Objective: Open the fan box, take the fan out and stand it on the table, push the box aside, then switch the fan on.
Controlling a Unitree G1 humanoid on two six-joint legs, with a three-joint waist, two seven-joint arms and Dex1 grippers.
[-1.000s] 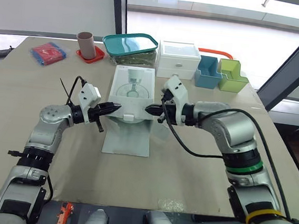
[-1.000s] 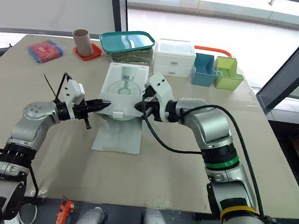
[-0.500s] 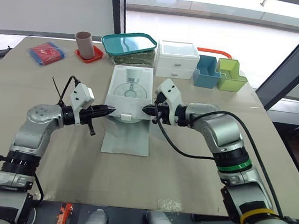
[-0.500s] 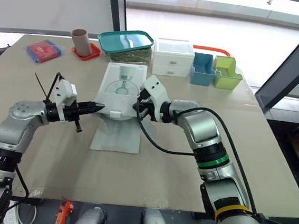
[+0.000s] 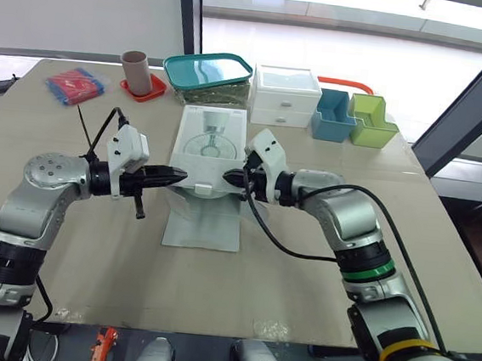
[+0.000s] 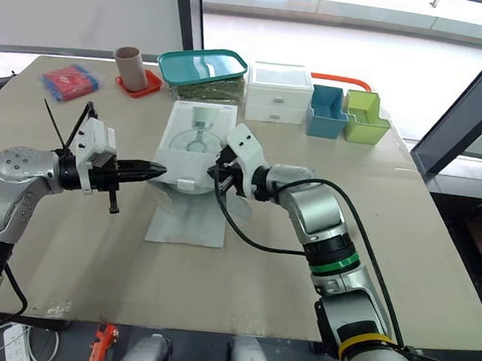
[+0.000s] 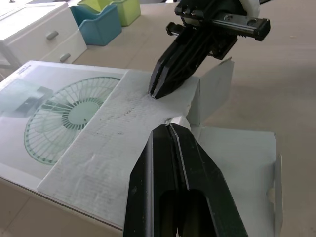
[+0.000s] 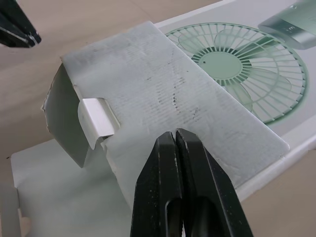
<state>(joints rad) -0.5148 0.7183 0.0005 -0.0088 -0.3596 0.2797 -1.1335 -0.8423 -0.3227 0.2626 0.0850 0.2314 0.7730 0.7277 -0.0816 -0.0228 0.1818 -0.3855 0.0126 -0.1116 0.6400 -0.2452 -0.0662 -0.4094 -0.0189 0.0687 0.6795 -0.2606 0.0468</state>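
You are holding your left hand (image 5: 182, 175) and right hand (image 5: 229, 178) pinched shut and empty at the flap of the fan box (image 5: 213, 144); pushing risks crushing or skidding it.

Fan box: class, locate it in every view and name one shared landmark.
Left eye view: fan box central, between left gripper and right gripper.
Right eye view: same spot.
Left wrist view: just beyond the left gripper.
Right wrist view: just beyond the right gripper.
Shared landmark: its printed fan picture.
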